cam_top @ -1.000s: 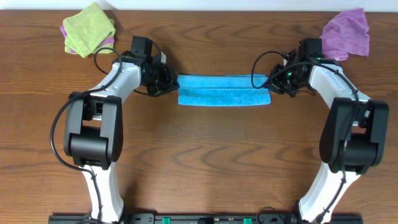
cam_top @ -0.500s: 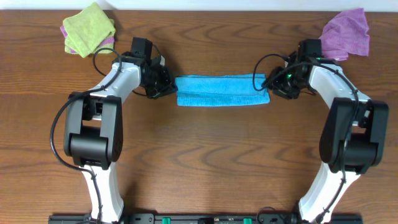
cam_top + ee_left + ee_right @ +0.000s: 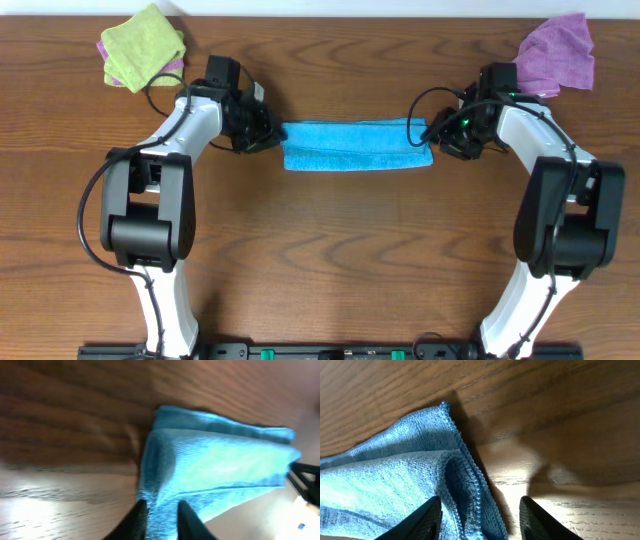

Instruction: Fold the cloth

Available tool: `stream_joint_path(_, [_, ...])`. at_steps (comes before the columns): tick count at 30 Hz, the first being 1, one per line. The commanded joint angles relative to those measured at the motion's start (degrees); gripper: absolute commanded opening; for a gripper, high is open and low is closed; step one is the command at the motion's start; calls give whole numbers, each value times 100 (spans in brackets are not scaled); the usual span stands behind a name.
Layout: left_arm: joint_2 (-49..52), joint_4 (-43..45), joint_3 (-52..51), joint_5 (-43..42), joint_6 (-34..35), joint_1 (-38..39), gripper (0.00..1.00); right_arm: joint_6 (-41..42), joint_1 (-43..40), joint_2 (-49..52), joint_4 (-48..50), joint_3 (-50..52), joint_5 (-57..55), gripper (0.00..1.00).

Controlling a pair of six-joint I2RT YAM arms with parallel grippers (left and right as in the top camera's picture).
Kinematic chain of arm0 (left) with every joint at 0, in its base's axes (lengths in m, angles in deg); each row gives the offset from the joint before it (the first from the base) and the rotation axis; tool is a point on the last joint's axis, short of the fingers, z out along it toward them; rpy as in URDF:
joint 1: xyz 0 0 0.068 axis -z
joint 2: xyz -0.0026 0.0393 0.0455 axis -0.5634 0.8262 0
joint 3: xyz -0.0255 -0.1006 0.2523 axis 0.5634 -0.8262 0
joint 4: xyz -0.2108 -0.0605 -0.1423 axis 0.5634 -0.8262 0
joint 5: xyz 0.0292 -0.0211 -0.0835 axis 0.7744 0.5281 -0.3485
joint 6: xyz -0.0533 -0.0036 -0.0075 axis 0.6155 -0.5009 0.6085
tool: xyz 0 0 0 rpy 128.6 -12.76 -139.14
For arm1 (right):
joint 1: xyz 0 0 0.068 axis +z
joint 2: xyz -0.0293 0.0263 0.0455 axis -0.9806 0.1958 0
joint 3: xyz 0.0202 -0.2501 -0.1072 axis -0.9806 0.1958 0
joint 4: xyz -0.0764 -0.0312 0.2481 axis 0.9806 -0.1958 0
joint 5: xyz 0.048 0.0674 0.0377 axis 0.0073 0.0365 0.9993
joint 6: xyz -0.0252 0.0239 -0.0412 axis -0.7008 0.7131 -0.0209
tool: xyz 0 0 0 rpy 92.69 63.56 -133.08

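Note:
The cloth [image 3: 355, 146] is bright sky-blue and lies folded into a long narrow strip on the wooden table, between my two arms. My left gripper [image 3: 268, 135] is at the strip's left end. In the left wrist view its gripper [image 3: 161, 505] has the jaws a little apart, with the edge of the cloth [image 3: 220, 465] lying in the narrow gap. My right gripper [image 3: 440, 135] is at the strip's right end. In the right wrist view that gripper [image 3: 480, 502] stands half open astride the hemmed end of the cloth [image 3: 395, 470], which rests slack on the wood.
A lime-green cloth [image 3: 142, 45] lies bunched at the back left corner and a purple cloth [image 3: 557, 52] at the back right. The table's back edge runs just behind both. Bare wood stretches in front of the strip, between the two arm bases.
The strip has hardly shifted. The right gripper has opened off the cloth's end, and the left jaws have just parted.

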Motion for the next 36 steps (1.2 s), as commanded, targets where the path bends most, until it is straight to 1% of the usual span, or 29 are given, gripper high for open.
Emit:
stream_joint_path(1, [20,-140,284,-212,-219,-13,25,-85,-7,-9,-24,-92,24,55])
stream_joint_path(5, [9,-708,699,-181,-765,-11,25,-269,-94,-42,-146,-136,22,58])
stream_joint_path(9, [9,-1154,905,420,-1062,61,25,-549,-229,-42,-542,-393,-94,57])
stream_joint_path(12, [9,-1298,905,787,-1231,201,24,-776,-308,-42,-1012,-706,-501,56])
stream_joint_path(17, [9,-1263,905,1558,-1475,739,24,-1231,-350,-44,-1816,-1331,-1137,55])
stream_joint_path(21, [9,-1252,905,2192,-1731,1137,23,-1405,-350,-44,-2081,-1545,-1200,54])
stream_joint_path(23, [9,-1272,905,2667,-1816,1322,18,-1438,-350,-44,-2140,-1582,-1235,55])
stream_joint_path(26, [9,-1305,905,3167,-1860,1493,9,-1464,-350,-48,-2197,-1582,-1266,54])
stream_joint_path(28, [9,-1296,903,3429,-1875,1563,6,-1532,-350,-50,-2238,-1582,-1263,54])
stream_joint_path(29, [9,-1270,903,3574,-1884,1596,6,-1591,-348,-50,-2267,-1582,-1266,54])
stream_joint_path(36, [17,-807,892,3895,-1895,1637,6,-1786,-348,-79,-2343,-1582,-1268,54])
